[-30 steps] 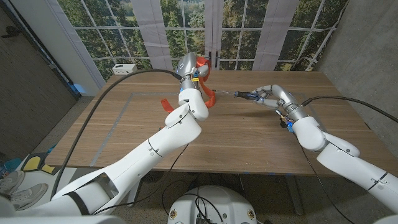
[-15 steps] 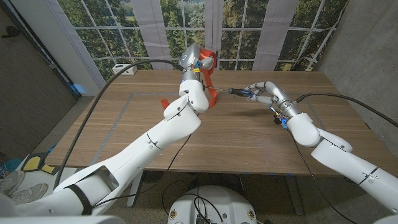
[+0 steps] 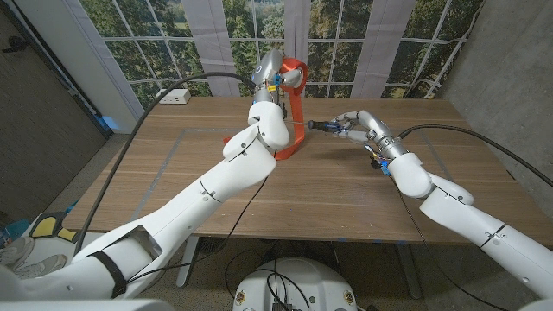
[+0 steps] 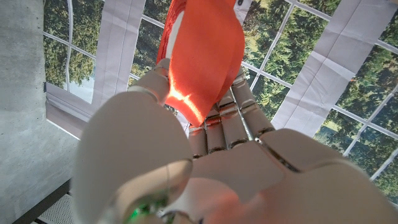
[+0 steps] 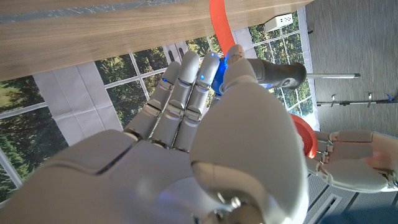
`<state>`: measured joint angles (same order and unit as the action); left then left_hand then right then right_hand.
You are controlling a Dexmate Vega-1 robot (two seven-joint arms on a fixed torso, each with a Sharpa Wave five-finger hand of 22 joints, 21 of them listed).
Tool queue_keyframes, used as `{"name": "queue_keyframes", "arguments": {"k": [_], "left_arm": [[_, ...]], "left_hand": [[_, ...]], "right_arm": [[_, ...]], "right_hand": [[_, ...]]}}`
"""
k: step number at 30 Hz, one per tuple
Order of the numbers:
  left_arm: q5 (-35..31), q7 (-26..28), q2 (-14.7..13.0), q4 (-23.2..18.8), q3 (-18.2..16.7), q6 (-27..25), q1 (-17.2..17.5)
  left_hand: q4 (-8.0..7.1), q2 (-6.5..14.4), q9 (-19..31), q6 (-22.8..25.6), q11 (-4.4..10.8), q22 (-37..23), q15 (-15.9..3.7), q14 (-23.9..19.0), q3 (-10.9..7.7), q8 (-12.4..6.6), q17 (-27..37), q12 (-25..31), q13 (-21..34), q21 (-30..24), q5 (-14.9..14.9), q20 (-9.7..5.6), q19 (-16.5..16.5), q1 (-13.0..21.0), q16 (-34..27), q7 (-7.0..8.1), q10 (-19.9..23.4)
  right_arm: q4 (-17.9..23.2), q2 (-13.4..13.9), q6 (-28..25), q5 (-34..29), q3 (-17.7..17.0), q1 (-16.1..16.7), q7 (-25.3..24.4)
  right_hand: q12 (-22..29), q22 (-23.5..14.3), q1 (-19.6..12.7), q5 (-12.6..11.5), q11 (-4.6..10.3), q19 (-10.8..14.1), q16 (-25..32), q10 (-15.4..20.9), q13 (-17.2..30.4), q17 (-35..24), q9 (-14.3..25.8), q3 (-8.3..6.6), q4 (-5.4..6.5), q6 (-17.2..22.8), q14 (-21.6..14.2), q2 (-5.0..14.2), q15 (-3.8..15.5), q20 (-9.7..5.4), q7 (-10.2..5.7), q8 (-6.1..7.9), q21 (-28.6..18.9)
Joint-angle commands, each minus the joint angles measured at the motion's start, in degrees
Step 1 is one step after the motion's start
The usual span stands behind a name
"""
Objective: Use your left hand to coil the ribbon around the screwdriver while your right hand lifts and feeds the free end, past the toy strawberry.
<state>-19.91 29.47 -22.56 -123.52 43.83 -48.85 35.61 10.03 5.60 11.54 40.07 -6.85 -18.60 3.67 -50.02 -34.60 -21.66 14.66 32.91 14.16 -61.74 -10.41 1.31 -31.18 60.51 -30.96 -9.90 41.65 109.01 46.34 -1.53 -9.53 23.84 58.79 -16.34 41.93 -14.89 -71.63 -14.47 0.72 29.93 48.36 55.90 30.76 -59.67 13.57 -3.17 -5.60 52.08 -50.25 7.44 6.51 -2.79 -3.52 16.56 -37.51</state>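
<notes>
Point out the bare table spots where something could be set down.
Bare wood runs along the table's near edge, and on the far left below the white box. It is crowded mid-table, where the left hand lifts the ribbon and the right hand holds the screwdriver.

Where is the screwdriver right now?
In the head view the screwdriver is held by the right robot hand above mid-table, right of the orange ribbon.

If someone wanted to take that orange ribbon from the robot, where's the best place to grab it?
Probably the straight stretch of the orange ribbon hanging taut between the raised left hand and the table. Pinch its flat faces from the open side, away from the screwdriver in the right hand.
</notes>
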Motion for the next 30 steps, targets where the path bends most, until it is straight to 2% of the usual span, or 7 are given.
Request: {"name": "queue_keyframes", "arguments": {"k": [1, 4, 8, 10, 15, 22, 30], "left_arm": [[4.9, -4.91, -2.41, -4.02, -3.53, 2.76, 1.64], [7.64, -6.55, -2.81, -5.12, -5.06, 3.55, 2.22], [5.56, -5.06, -3.81, -6.12, -3.66, 2.47, 1.93], [7.78, -6.07, -3.94, -6.8, -5.2, 3.56, 2.76], [8.64, -6.32, -4.88, -8.47, -5.61, 2.97, 3.38], [8.31, -5.69, -6.42, -11.1, -5.58, 1.41, 4.4], [7.22, -3.66, -7.82, -12.96, -5.76, 2.22, 6.34]], "left_hand": [[-0.99, 4.48, 1.92, 9.56, 12.65, 0.03, -14.05, -10.57, -1.81, -0.12, 6.07, 2.59, 8.64, -0.57, -0.37, -0.2, 0.34, 4.11, 0.1, 6.85, 13.1], [-0.98, 4.49, 1.96, 9.64, 12.6, 0.08, -14.0, -10.61, -1.82, -0.06, 6.17, 2.58, 8.74, -0.84, -0.37, -0.23, 0.42, 4.1, 0.12, 6.75, 13.06], [-0.93, 4.47, 2.01, 9.68, 12.39, 0.17, -14.01, -10.6, -1.84, 0.08, 6.32, 2.51, 8.73, -1.27, -0.39, -0.22, 0.61, 4.1, 0.18, 6.72, 13.13], [-0.95, 4.5, 2.02, 9.71, 12.37, 0.19, -14.07, -10.68, -1.87, 0.1, 6.32, 2.51, 8.77, -1.39, -0.39, -0.24, 0.54, 4.09, 0.18, 6.72, 13.13], [-0.88, 4.43, 2.15, 9.71, 12.53, 0.3, -13.99, -10.83, -1.96, 0.21, 6.37, 2.44, 8.81, -1.85, -0.42, -0.27, 0.65, 4.09, 0.26, 6.72, 13.15], [-0.82, 4.4, 2.26, 9.79, 12.46, 0.49, -14.02, -10.87, -2.06, 0.42, 6.5, 2.37, 8.98, -2.6, -0.47, -0.28, 0.83, 4.09, 0.42, 6.66, 13.18], [-0.66, 4.23, 2.26, 10.23, 12.48, 0.69, -14.23, -11.23, -2.09, 0.54, 6.68, 2.33, 8.94, -3.34, -0.5, -0.52, 0.81, 4.13, 0.38, 6.55, 13.56]], "right_arm": [[-3.54, -2.95, -1.51, -1.74, 3.48, -4.67, 0.22], [-3.83, -3.83, -2.82, -2.78, 4.19, -5.43, -0.73], [-5.21, -4.67, -2.57, -2.72, 4.95, -6.72, -0.85], [-5.65, -4.94, -2.65, -2.61, 5.26, -7.22, -0.73], [-6.74, -5.63, -3.33, -2.92, 5.98, -8.38, -1.09], [-8.27, -6.35, -3.92, -2.33, 6.28, -9.7, -1.49], [-10.29, -7.45, -5.49, -2.0, 6.69, -11.64, -2.22]], "right_hand": [[-0.21, -0.08, 1.15, -0.37, 0.01, -0.21, 0.34, 0.52, 0.27, -0.03, 3.51, -0.05, 0.21, 12.91, 0.1, 1.96, 5.74, -1.17, 2.52, 0.02, -0.45], [-0.22, -0.02, 1.13, -0.36, 0.05, -0.29, 0.45, 0.58, 0.33, 0.02, 3.55, -0.02, 0.2, 13.02, 0.07, 1.96, 5.74, -1.19, 2.46, -0.01, -0.6], [-0.3, 0.06, 1.13, -0.34, -0.12, -0.22, 0.66, 0.69, 0.29, 0.12, 3.62, 0.02, 0.23, 13.03, -0.02, 1.98, 5.73, -1.1, 2.51, -0.13, -0.92], [-0.39, 0.09, 1.06, -0.33, -0.11, -0.16, 0.74, 0.84, 0.12, 0.32, 3.68, 0.04, 0.18, 13.08, -0.09, 1.95, 5.78, -0.98, 2.56, -0.14, -1.07], [-0.44, 0.19, 1.1, -0.31, -0.02, -0.36, 0.88, 0.77, 0.27, 0.38, 3.71, 0.1, 0.22, 13.09, 0.04, 1.96, 5.7, -1.07, 2.62, -0.3, -1.3], [-0.54, 0.31, 0.99, -0.31, -0.09, -0.53, 1.04, 0.78, 0.33, 0.35, 3.8, 0.07, 0.21, 13.12, 0.16, 2.04, 5.75, -1.14, 2.6, -0.46, -1.64], [-0.64, 0.43, 1.05, -0.29, -0.02, -0.75, 1.14, 0.69, 0.44, 0.36, 3.91, 0.12, 0.28, 13.13, 0.27, 2.03, 5.69, -1.19, 2.53, -0.6, -1.95]]}}
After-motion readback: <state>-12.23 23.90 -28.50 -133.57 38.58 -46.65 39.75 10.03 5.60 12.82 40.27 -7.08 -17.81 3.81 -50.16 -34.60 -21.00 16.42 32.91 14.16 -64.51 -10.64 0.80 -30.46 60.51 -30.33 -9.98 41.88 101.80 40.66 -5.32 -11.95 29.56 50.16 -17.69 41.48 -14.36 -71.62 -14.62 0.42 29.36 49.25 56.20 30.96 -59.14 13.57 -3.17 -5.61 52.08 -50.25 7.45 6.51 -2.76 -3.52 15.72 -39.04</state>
